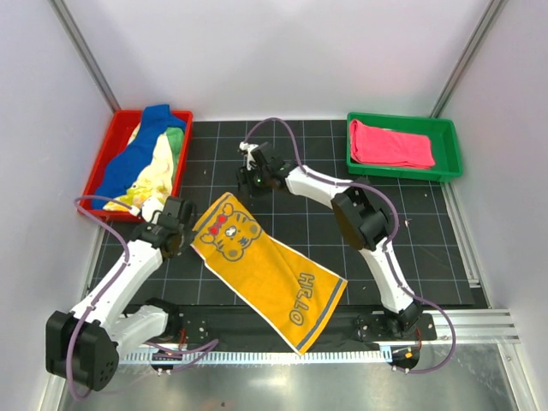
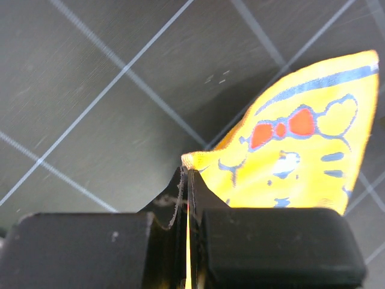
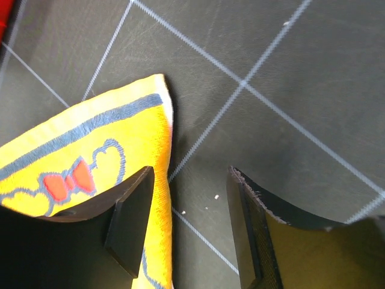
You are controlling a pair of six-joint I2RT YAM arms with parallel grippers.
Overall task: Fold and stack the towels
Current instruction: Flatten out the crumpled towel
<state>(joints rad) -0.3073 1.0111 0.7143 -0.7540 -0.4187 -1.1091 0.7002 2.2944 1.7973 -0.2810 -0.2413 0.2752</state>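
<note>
Around: black grid mat [image 1: 411,248] under everything; red tray [image 1: 98,175] far-left corner, green tray [image 1: 447,158] far-right, both well apart from the orange towel [image 1: 267,265].
Red tray holds: towel pile [image 1: 141,158], crumpled; blue on top, yellow + green showing.
Green tray holds: pink towel [image 1: 390,144], folded flat.
In the way: both grippers crowd the orange towel's far end.
Writing: dark letters near its near end, sideways, approx "HELLO"; mid letters unclear.
Look: orange-yellow, cartoon tiger face w/ red bow at far end, blue-grey border stripe.
Where: mid-mat, spread flat on a diagonal, far-left to near-right.
Left gripper [image 2: 187,177]: fingers pressed together, pinching the far-left corner, cloth raised there.
Right gripper [image 3: 189,205]: fingers spread at the far corner; one above the towel edge, other above bare mat; contact w/ cloth can't tell.
</note>
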